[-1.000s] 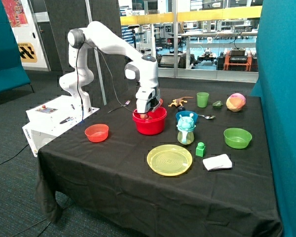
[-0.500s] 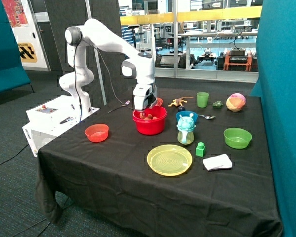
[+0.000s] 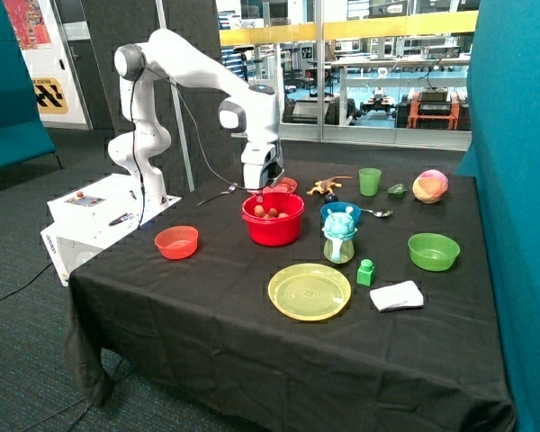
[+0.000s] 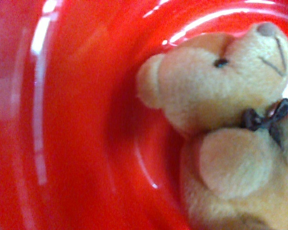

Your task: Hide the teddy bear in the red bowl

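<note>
The teddy bear [image 3: 268,212], a small tan plush with a dark bow, lies inside the red bowl [image 3: 274,229] in the middle of the black table. In the wrist view the teddy bear [image 4: 230,120] rests against the red bowl's inner wall [image 4: 77,120], free of any grip. My gripper [image 3: 263,187] hangs just above the bowl's back rim, open and empty, apart from the bear. The fingers do not show in the wrist view.
A small orange-red bowl [image 3: 176,242] sits beside the robot base. A yellow plate [image 3: 310,291], a blue-topped jar [image 3: 339,236], a green block [image 3: 366,272], a white cloth [image 3: 396,295] and a green bowl [image 3: 433,251] lie nearby. A lizard toy [image 3: 324,186] and green cup [image 3: 370,181] stand behind.
My gripper has risen out of the red bowl and shifted back over its rim. The teddy bear has been let go and stays in the bowl.
</note>
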